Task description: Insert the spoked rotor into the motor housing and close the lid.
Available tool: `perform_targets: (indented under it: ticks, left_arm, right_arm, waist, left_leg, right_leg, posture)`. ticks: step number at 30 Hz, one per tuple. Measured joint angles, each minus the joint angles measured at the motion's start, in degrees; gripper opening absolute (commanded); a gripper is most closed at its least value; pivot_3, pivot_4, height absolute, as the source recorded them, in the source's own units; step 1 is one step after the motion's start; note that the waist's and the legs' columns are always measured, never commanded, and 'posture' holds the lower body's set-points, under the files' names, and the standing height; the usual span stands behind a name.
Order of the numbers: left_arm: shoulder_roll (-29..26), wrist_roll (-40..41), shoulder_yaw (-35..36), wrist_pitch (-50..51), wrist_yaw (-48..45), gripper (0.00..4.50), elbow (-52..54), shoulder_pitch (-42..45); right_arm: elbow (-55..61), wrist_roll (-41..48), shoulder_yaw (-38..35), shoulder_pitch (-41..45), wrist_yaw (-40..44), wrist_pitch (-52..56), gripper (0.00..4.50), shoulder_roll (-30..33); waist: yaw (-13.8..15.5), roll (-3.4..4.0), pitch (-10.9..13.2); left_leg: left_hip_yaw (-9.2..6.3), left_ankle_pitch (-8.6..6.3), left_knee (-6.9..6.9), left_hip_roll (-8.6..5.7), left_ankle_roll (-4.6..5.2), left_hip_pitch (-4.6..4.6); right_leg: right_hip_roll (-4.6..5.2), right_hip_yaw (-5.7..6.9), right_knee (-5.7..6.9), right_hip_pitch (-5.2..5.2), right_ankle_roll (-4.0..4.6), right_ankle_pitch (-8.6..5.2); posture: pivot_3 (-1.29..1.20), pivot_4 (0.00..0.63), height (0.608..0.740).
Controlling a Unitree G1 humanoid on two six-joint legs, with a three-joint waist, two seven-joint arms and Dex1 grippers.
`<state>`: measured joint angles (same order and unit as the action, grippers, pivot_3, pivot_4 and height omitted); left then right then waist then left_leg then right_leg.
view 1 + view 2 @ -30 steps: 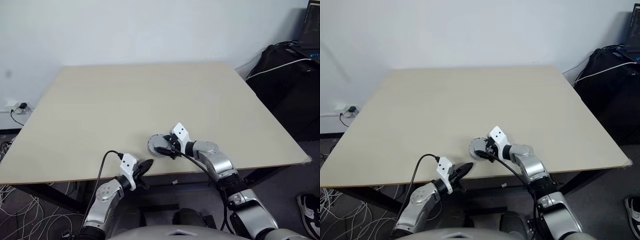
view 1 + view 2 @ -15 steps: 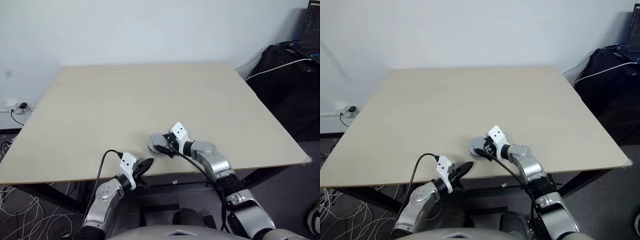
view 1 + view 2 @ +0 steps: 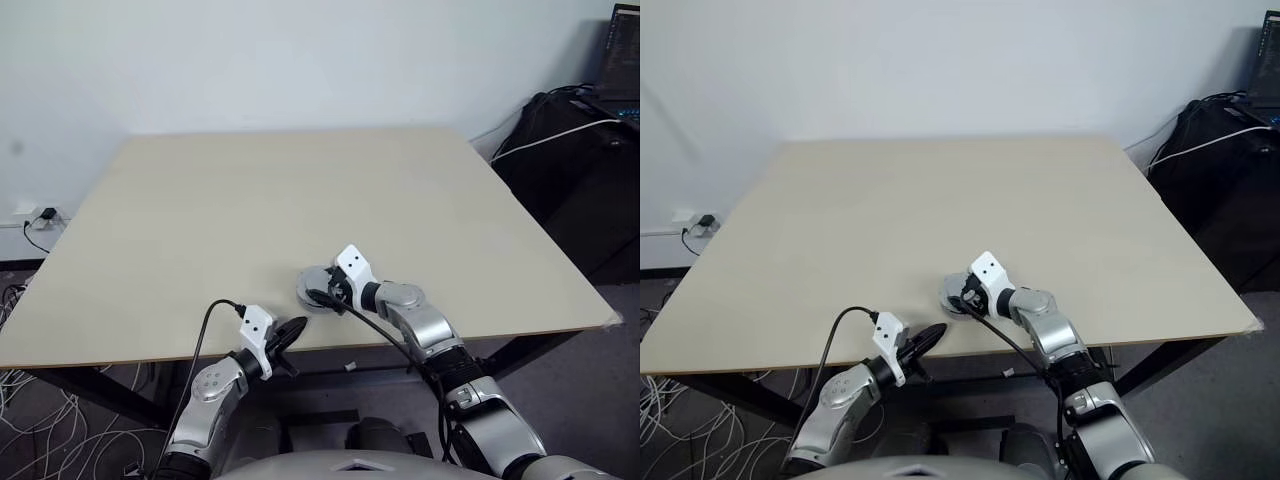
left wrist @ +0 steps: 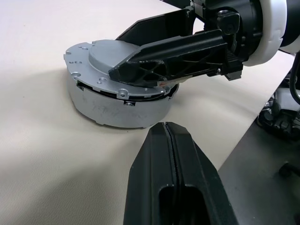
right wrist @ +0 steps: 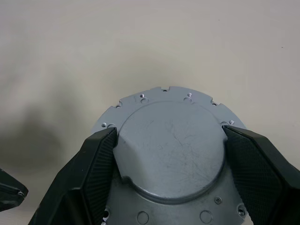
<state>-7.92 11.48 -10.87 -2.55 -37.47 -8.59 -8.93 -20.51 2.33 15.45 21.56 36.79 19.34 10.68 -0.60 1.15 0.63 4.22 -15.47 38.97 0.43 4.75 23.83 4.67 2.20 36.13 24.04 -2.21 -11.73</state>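
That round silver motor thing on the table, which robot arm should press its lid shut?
Probably the right. The right gripper already has its fingers on either side of the lid on the motor housing. The left gripper is shut and sits back near the table edge.

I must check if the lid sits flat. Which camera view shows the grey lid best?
The left wrist view: the lid shows from the side, a dark seam beneath it. The right wrist view looks down on its top, between the right gripper fingers. In both eye views it is tiny.
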Motion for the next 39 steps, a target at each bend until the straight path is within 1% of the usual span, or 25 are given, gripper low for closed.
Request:
perform_targets:
  ticks: [6,15,27,39]
  left_arm:
    - [-0.03,0.0,-0.03,0.0,-0.04,0.0,0.0,-0.04]
    - [-0.11,0.0,-0.27,-0.01,-0.1,0.0,0.0,-0.39]
    - [-0.14,0.0,-0.27,-0.01,-0.07,0.0,0.0,-0.41]
    - [-0.11,0.0,-0.27,-0.01,-0.05,0.0,0.0,-0.42]
  right_arm:
    - [0.01,-0.18,0.23,0.01,-0.01,0.28,3.28,0.34]
    - [1.33,0.05,0.93,0.52,2.62,2.56,3.28,2.16]
    - [1.46,-0.1,1.43,0.53,1.98,2.55,3.28,2.21]
    - [2.48,-1.3,3.55,1.02,1.04,3.49,3.28,3.1]
  waist:
    - [0.03,0.0,0.0]
    - [0.19,0.05,-0.03]
    - [0.22,0.04,-0.03]
    - [0.23,0.11,-0.07]
  left_leg:
    - [0.0,0.0,0.04,0.0,0.0,-0.13]
    - [-0.01,-0.01,0.04,0.0,0.01,-0.12]
    - [-0.02,-0.01,0.03,0.01,0.01,-0.13]
    - [-0.03,-0.01,0.03,0.01,0.01,-0.15]
  right_leg:
    - [-0.01,0.04,-0.04,-0.2,-0.01,0.0]
    - [-0.02,0.06,-0.1,-0.21,-0.02,-0.01]
    - [-0.01,0.07,-0.1,-0.22,-0.02,-0.01]
    - [0.02,0.07,-0.12,-0.25,-0.03,-0.01]
  posture:
    - [0.0,0.0,0.74]
    - [0.0,0.0,0.74]
    - [0.0,0.0,0.74]
    - [0.0,0.0,0.74]
